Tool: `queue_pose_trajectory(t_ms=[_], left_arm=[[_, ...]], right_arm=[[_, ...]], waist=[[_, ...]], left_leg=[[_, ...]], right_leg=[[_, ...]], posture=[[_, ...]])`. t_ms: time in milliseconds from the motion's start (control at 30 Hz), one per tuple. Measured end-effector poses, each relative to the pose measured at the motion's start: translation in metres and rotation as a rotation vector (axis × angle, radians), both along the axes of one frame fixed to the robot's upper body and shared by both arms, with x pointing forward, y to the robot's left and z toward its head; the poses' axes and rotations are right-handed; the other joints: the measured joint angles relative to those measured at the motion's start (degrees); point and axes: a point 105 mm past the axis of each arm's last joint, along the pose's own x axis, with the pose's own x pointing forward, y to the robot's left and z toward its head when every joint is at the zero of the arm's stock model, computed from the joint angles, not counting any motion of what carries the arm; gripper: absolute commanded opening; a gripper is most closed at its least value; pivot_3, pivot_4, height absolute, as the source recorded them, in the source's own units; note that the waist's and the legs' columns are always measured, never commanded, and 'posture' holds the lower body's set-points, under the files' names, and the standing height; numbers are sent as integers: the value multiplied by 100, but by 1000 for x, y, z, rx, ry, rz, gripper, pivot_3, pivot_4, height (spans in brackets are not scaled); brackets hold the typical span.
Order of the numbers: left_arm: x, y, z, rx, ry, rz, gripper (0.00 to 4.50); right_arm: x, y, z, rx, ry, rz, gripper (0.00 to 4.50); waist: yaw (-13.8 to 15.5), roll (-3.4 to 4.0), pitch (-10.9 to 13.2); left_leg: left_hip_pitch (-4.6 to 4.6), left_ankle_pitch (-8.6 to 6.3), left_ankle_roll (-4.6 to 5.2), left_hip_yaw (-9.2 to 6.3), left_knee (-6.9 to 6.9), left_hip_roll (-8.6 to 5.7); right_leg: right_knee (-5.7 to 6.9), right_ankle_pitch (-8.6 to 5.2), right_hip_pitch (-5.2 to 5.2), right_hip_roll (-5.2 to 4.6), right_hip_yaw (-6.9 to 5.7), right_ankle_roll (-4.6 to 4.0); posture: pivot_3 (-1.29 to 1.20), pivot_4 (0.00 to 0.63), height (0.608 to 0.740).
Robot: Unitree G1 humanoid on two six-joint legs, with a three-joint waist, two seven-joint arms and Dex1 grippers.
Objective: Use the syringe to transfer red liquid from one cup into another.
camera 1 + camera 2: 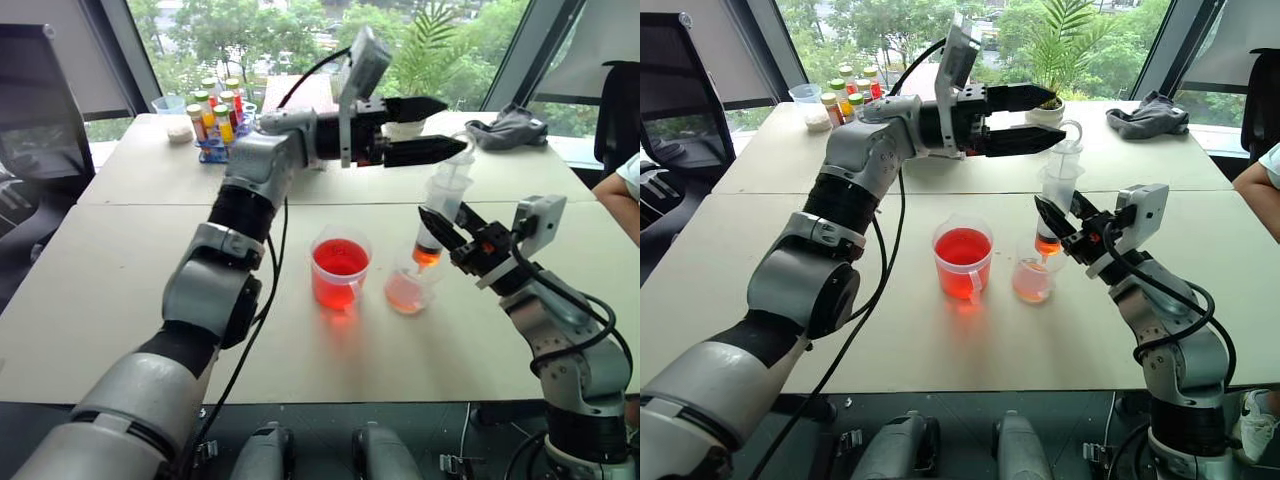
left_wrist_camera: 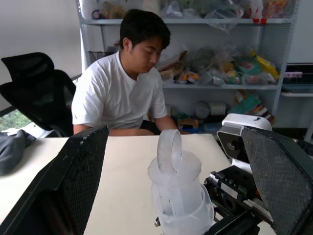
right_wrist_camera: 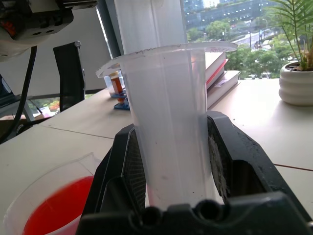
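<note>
Low in the centre of the frame, the larger cup (image 1: 339,272) of red liquid (image 1: 340,259) stands on the table (image 1: 120,290), the smaller pale-pink cup (image 1: 408,289) just to its right. At right of centre the right gripper (image 1: 441,231) has its jaws clamped on the barrel of the syringe (image 1: 440,205), held near upright with its orange tip over the smaller cup. Higher, at upper centre, the left gripper (image 1: 432,127) hovers with jaws wide apart beside the plunger's top. Behind it, small bottles (image 1: 215,110) stand at upper left and a potted plant (image 1: 420,60) at top centre.
</note>
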Motion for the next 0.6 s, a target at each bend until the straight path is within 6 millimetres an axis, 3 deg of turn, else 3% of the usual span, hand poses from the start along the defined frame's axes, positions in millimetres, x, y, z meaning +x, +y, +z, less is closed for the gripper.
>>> queue_pose_trajectory(t_ms=[67, 167, 400, 433, 600], left_arm=[[1, -6, -4, 11, 9, -3, 4418], [3, -9, -12, 29, 25, 3, 3582], [2, -10, -13, 27, 23, -12, 185], [2, -10, -12, 24, 24, -13, 16], [2, -10, -13, 31, 20, -9, 16]], right_arm=[[-1, 0, -1, -2, 2, -4, 1399], [-1, -2, -5, -6, 12, -16, 1399], [-5, 2, 1, -15, -13, -9, 1399], [-5, 2, 2, -16, -15, -9, 1399], [-5, 2, 2, -23, -3, -11, 1399]], waist=[[4, 0, 0], [4, 0, 0], [19, 0, 0], [18, 0, 0], [18, 0, 0]], left_leg=[[2, 0, 0, -3, 0, 1], [1, 0, 0, -4, 1, 1], [0, 0, 0, -5, 0, 1], [0, 0, 0, -5, 1, 1], [0, 0, 0, -4, 2, 1]], right_leg=[[3, 0, 0, 4, 0, 0], [4, 0, 0, 5, 1, 0], [2, 0, 0, 4, 1, 0], [2, 0, 0, 4, 1, 0], [3, 0, 0, 4, 1, -1]], posture=[[0, 150, 740], [0, 150, 740], [0, 150, 740], [0, 150, 740], [0, 150, 740]])
